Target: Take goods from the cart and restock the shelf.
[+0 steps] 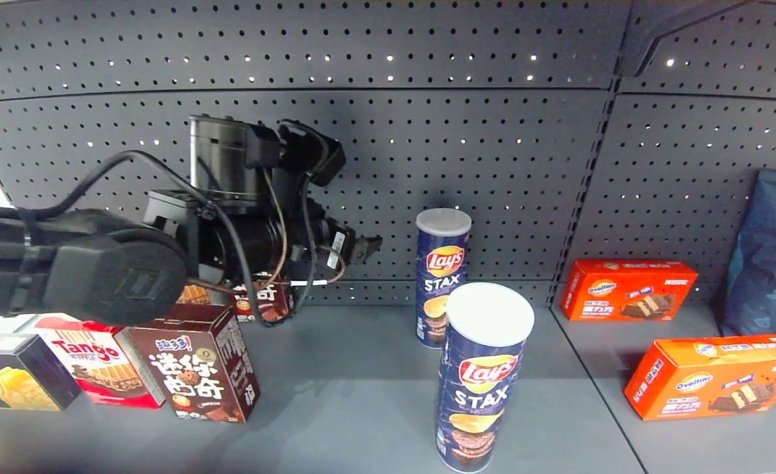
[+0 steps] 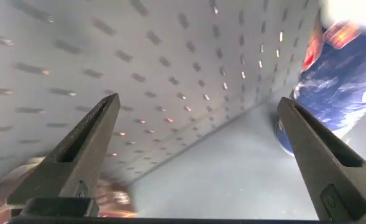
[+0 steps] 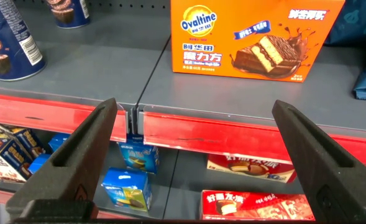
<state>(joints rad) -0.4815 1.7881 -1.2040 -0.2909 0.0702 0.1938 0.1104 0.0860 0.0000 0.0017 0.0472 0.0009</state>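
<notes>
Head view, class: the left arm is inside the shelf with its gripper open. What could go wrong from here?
1. The left gripper is open near the rear chip can; a sideways swing could topple that tall, narrow can.
2. The left arm hangs just over the brown biscuit box at the front of the shelf; drawing back low might knock it off.
</notes>
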